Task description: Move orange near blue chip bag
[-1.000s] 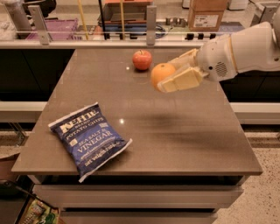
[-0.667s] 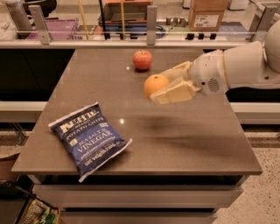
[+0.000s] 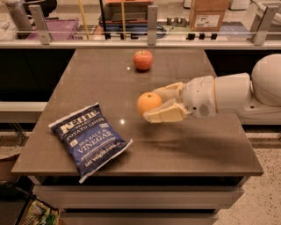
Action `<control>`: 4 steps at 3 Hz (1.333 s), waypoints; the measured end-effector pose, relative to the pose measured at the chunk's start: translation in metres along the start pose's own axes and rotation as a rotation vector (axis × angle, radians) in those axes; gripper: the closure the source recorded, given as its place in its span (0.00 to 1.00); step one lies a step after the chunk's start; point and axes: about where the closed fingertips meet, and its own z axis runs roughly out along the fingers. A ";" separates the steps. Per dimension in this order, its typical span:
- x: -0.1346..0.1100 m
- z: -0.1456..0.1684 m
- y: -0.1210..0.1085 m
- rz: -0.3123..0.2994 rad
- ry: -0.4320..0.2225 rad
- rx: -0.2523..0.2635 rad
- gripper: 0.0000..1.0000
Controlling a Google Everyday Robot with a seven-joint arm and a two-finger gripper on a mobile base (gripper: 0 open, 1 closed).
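From the one camera view, the writing came first: the blue chip bag [image 3: 90, 139] read "Kettle" in white, then "Potato Chips", then "Sea Salt & Vinegar" in big letters. A line of smaller print under that was too fine to make out. The bag lay flat at the near left of the table [image 3: 193, 145], turned at an angle.

The gripper [image 3: 153, 105] reached in from the right on its white arm [image 3: 232, 94], clamped on the orange [image 3: 148, 103] with one pale finger above it and one below. The fruit sat near the middle of the table, to the right of the bag and beyond it, and apart from it, not touching.

Counting up: one orange, one red apple [image 3: 143, 59] alone toward the far edge, one chip bag, one gripper. Behind the table stood a cardboard box [image 3: 205, 13] with a white label I couldn't read.
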 end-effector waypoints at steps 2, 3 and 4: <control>0.021 0.006 0.011 0.020 -0.020 -0.058 1.00; 0.026 0.008 0.014 0.028 -0.014 -0.092 1.00; 0.030 0.010 0.016 0.033 -0.002 -0.132 0.82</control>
